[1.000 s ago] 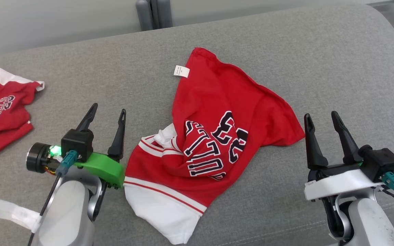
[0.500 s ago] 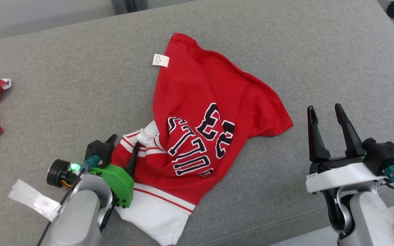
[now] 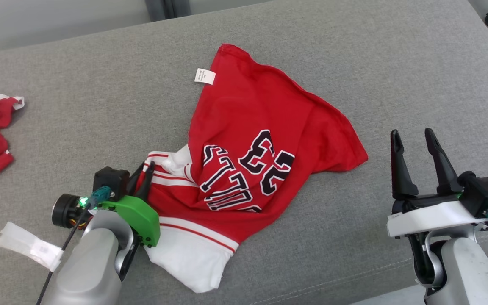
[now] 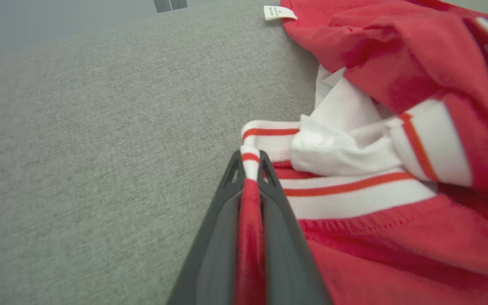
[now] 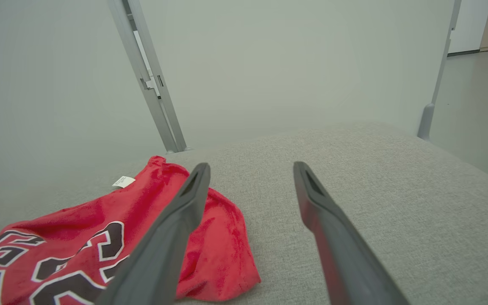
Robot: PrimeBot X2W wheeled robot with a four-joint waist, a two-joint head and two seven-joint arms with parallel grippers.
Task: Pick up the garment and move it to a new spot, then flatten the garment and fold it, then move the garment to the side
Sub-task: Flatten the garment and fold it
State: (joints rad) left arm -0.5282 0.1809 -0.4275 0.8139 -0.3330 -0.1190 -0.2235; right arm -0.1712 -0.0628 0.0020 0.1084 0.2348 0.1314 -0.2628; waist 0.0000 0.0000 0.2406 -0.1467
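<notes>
**Garment and grippers, head view.** Red garment (image 3: 269, 114) lies crumpled on the grey upholstered surface (image 3: 100, 93), number print up, with its white-and-red striped trim toward the left gripper (image 3: 143, 168). The left jaws are clenched on a fold of that trim at the garment's left edge, and the left arm is low, close to the surface. The right gripper (image 3: 412, 133) is near the garment's right corner without touching it, jaws spread and empty, pointing away from the robot.
</notes>
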